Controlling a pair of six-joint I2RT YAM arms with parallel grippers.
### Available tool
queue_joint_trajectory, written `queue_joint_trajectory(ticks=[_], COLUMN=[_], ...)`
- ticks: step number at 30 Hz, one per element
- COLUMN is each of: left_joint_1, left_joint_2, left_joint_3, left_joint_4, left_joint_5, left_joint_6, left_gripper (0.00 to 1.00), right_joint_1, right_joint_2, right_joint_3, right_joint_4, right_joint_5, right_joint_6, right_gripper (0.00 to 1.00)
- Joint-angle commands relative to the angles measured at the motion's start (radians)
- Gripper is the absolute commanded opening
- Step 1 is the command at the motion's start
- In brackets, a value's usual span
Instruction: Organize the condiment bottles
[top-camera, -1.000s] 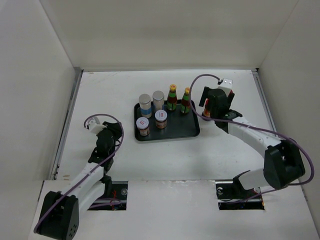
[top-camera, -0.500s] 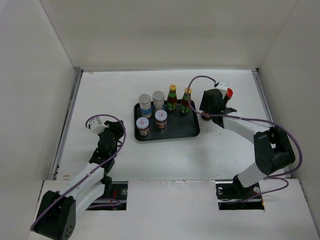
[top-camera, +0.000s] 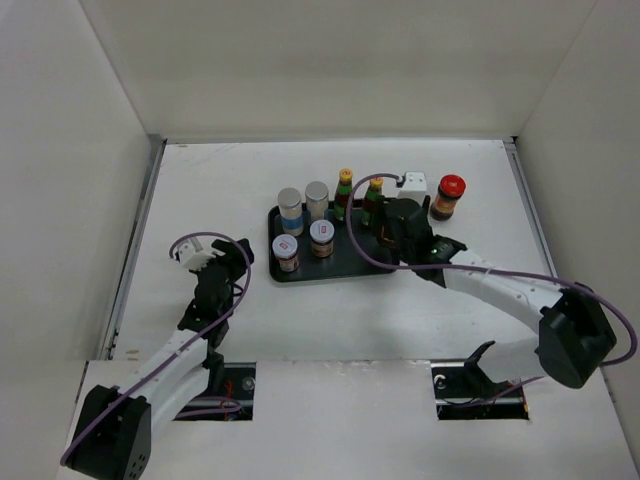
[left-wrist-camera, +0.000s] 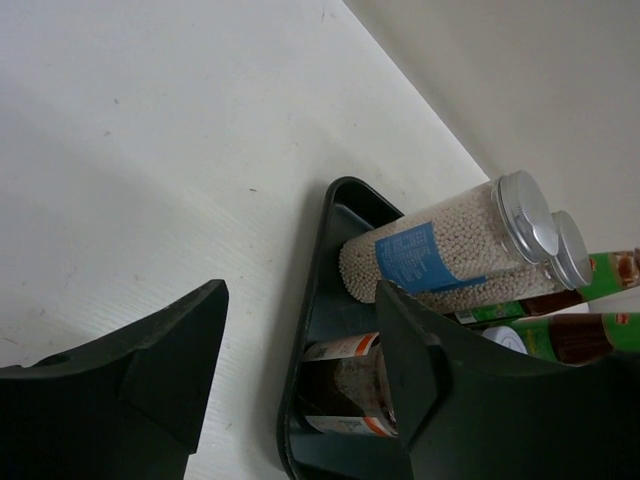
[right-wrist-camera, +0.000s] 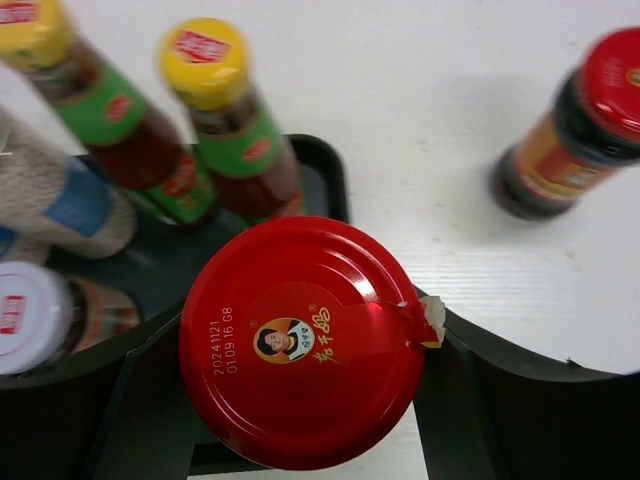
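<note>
Between the fingers of your right gripper (right-wrist-camera: 308, 322) sits a red-lidded jar (right-wrist-camera: 298, 350), clamped from both sides, lid up. Jar is over the right rim of the black tray (top-camera: 350, 258). Its base is clear of the tray.

Just beyond the jar, inside the tray: two yellow-capped bottles (right-wrist-camera: 225, 120), upright, side by side along the far edge. Left of those, two silver-lidded shakers (top-camera: 290, 210). In front of the shakers, two white-lidded jars (top-camera: 286, 252). All six stand in the tray.

Second red-lidded jar (top-camera: 447, 196) stands alone on the table (top-camera: 200, 180), right of the tray, apart from it and near your right gripper.

Your left gripper (left-wrist-camera: 300, 300) is released, fingers spread with nothing between them. It is low over the table off the tray's left side. Its camera looks past the tray's left rim at the shakers and one white-lidded jar.
</note>
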Motion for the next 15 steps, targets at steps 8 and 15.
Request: queue_joint_trajectory(ticks=[8,15], left_joint_1=[-0.001,-0.003], left_joint_2=[-0.034,-0.026], left_joint_3=[-0.018,-0.013], left_joint_4=[0.066,0.067], left_joint_5=[-0.013,-0.008], left_joint_6=[0.002,0.002], left_gripper=[0.62,0.62], right_joint_1=[0.091,0.144], right_joint_2=[0.253,0.403], right_joint_3=[0.178,0.255], right_joint_4=[0.293,0.328], right_joint_5=[-0.099,-0.124], right_joint_6=[0.016,0.036], right_gripper=[0.49,0.51])
